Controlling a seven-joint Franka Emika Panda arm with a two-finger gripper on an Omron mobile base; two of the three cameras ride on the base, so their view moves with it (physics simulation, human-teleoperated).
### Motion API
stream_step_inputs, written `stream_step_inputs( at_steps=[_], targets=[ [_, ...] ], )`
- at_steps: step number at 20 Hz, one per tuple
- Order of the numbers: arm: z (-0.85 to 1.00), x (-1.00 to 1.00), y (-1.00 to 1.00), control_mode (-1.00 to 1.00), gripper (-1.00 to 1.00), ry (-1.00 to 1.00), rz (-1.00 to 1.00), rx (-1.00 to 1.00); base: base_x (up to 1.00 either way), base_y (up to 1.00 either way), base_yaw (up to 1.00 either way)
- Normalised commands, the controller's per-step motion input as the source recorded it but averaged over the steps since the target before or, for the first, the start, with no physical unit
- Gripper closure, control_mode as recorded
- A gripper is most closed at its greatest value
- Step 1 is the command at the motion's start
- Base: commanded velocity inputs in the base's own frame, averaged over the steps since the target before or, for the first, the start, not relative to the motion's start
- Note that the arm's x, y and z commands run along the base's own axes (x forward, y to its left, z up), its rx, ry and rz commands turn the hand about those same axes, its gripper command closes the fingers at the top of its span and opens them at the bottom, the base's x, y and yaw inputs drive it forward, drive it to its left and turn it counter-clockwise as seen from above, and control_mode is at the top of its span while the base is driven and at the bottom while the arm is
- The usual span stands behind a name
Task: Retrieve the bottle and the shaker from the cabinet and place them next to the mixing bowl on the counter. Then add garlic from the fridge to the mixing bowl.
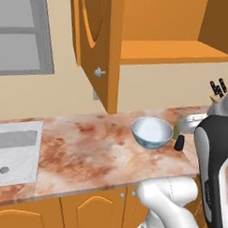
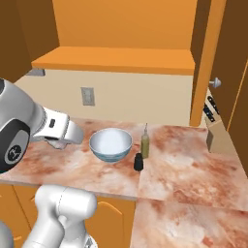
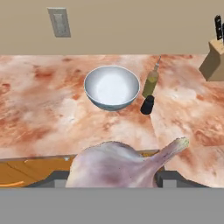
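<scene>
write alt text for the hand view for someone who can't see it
A garlic bulb sits clamped in the gripper at the bottom, above a marbled counter. Ahead stands a white mixing bowl, with an olive bottle and dark shaker beside it and a knife block further along.

The arm (image 1: pixel 212 172) is glossy white, with rounded, bulbous links, a dark grey panel along one link and dark joints.

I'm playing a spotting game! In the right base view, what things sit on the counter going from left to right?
mixing bowl → black shaker → bottle → knife block
</scene>
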Motion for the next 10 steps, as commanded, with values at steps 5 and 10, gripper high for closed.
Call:
stream_step_inputs(
  at_steps=[5, 10],
  targets=[
    [0.0, 0.0, 0.0, 1.0, 1.0, 0.0, 0.0, 0.0, 0.53, -0.02, 0.0],
    [-0.35, 0.53, 0.0, -1.0, 1.0, 0.05, 0.0, 0.03, 0.0, 0.0, 0.0]
  ],
)
